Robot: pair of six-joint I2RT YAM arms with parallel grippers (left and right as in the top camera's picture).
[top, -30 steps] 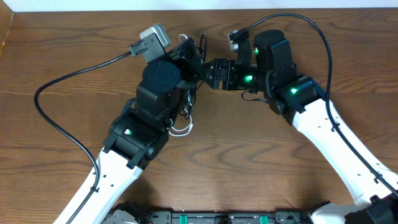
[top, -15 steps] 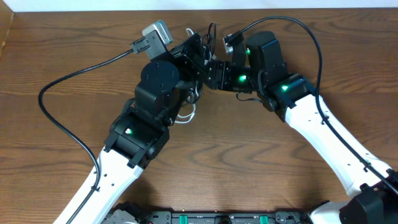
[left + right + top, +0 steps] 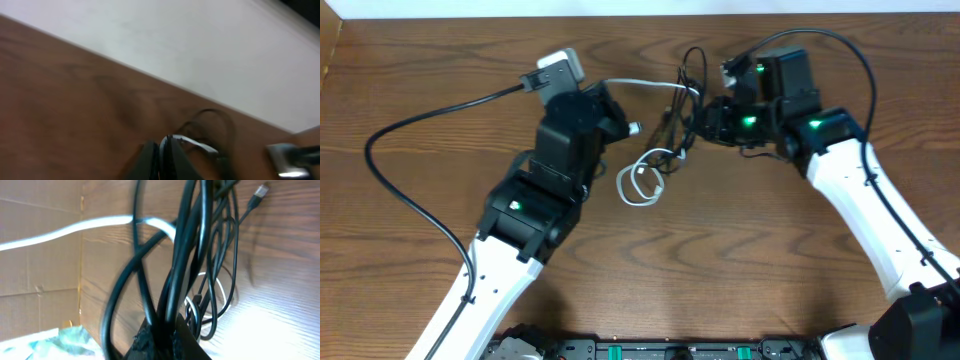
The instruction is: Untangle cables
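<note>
Overhead: the black cables [image 3: 688, 70] and white cable [image 3: 640, 186] are bunching near the table [image 3: 420, 260]'s far edge, with bare wood spreading out front and left. The left gripper [image 3: 610, 98] is pinching the white cable. The right gripper [image 3: 705, 118] is clamping the black cables.

Left wrist: it's blurry, but the fingers [image 3: 150, 156] are pressing together.

Right wrist: the black cables are rising out of closed jaws.

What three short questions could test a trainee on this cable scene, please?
1. True or false: the right gripper is shut on the black cables.
2. Choose one: the looped cable hanging in the air between the two arms is A) white, B) red, C) blue.
3. Short answer: which camera view is strongly blurred?

Key: 1 true; 2 A; 3 the left wrist view.
</note>
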